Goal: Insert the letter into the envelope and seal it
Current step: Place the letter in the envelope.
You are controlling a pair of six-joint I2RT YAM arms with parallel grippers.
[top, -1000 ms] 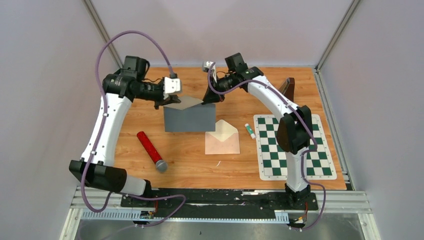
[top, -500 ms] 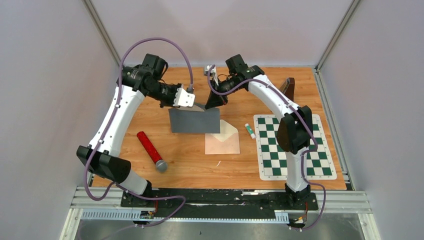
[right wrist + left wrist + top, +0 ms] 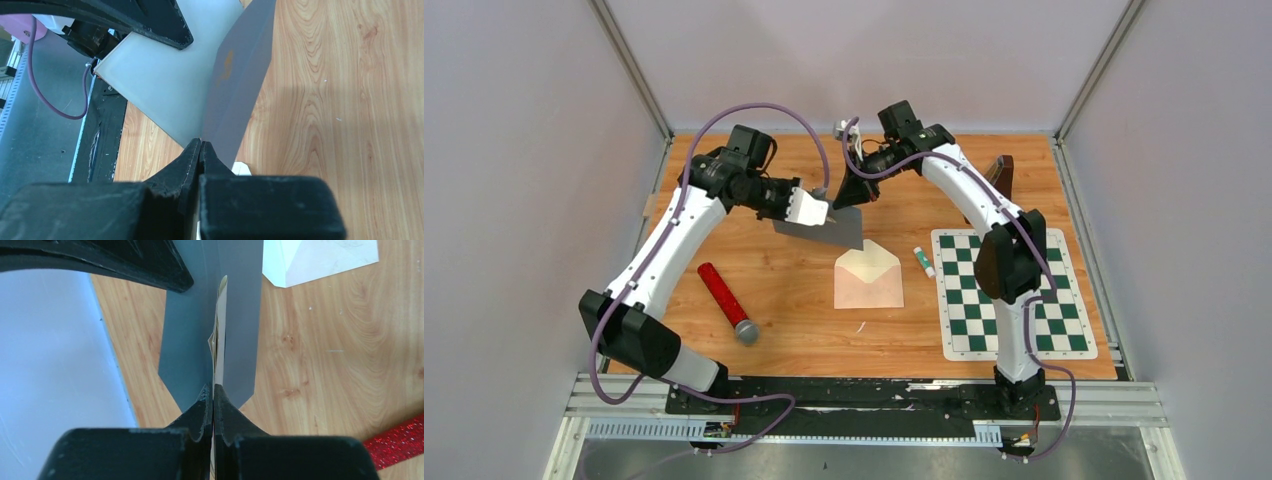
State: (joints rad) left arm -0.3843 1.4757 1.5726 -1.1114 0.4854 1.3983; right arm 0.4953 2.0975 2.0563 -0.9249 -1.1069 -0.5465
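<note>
**Both grippers clamp the folded letter just beyond the open envelope**

The left gripper (image 3: 825, 214) is clenched on the letter (image 3: 839, 232), a grey sheet folded in two. In the left wrist view its fingers (image 3: 200, 407) are pressed together on the fold, with a tan inner face showing between the two grey halves. The right gripper (image 3: 845, 199) is also clenched on the letter. In the right wrist view its black fingertips (image 3: 195, 150) pinch one corner of the sheet, which curves away from them.

The two grippers meet close together on the far side of the wooden table (image 3: 774, 290), near its middle. The letter hangs between them, tilted and lifted off the wood.

The envelope (image 3: 869, 278) lies flat in the middle of the table, just near and right of the letter. It is cream-coloured and its triangular flap is open, pointing far. Seen from above, the letter's near right corner comes close to the tip of the flap.

A red glittery microphone (image 3: 727, 302) lies left of the envelope. A glue stick (image 3: 923, 261) lies to the envelope's right, at the edge of a green-and-white chessboard mat (image 3: 1009, 292).
</note>
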